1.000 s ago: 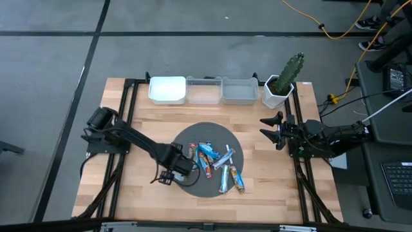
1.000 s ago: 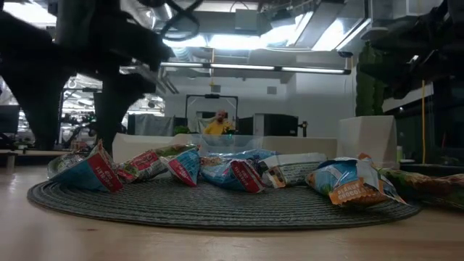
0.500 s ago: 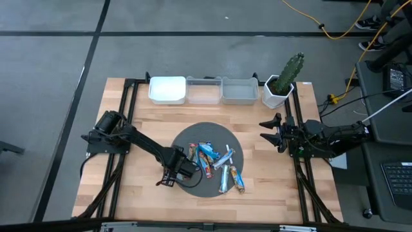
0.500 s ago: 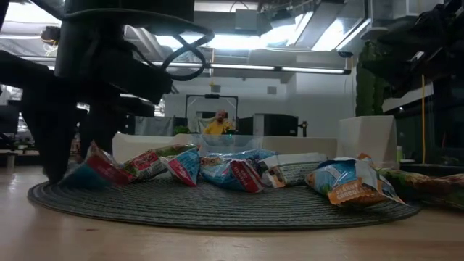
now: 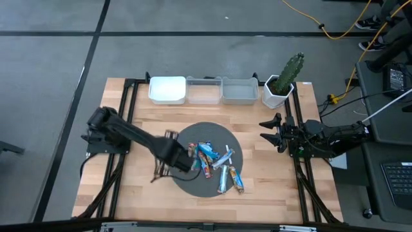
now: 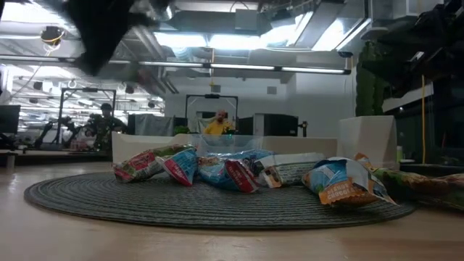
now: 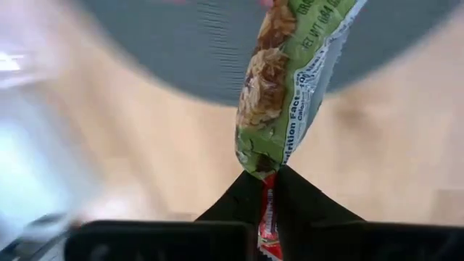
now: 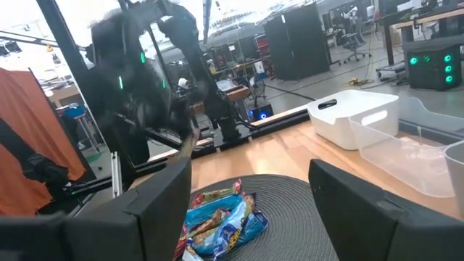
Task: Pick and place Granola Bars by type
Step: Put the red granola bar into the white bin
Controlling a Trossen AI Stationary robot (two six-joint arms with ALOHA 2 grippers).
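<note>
Several granola bars (image 5: 215, 164) in red, blue and silver wrappers lie in a loose pile on a round dark mat (image 5: 225, 136); the low view shows them too (image 6: 232, 170). My left gripper (image 5: 175, 160) hangs above the mat's left edge, shut on a green-wrapped bar (image 7: 290, 80) with a red end. From above, the gripper hides that bar. My right gripper (image 5: 269, 131) waits open at the table's right side, clear of the mat, and it faces the pile (image 8: 217, 221). My left gripper pinches the bar's flat end seam (image 7: 262, 165) between its two fingertips; a red strip of wrapper (image 7: 267, 221) runs back between the fingers. The bar reaches out sideways from the fingertips, across the line of the fingers. It is lifted clear of the mat.
Along the far edge stand a white bin (image 5: 167, 89) and two clear bins (image 5: 204, 90) (image 5: 239, 90), with a potted cactus (image 5: 281, 84) to their right. Bare wood lies left of the mat and in front of it.
My left gripper has shut on the bar that lay at the mat's left edge. It has risen with it and drawn a little toward the far edge. The bar has left the mat; the rest of the pile has kept its place.
</note>
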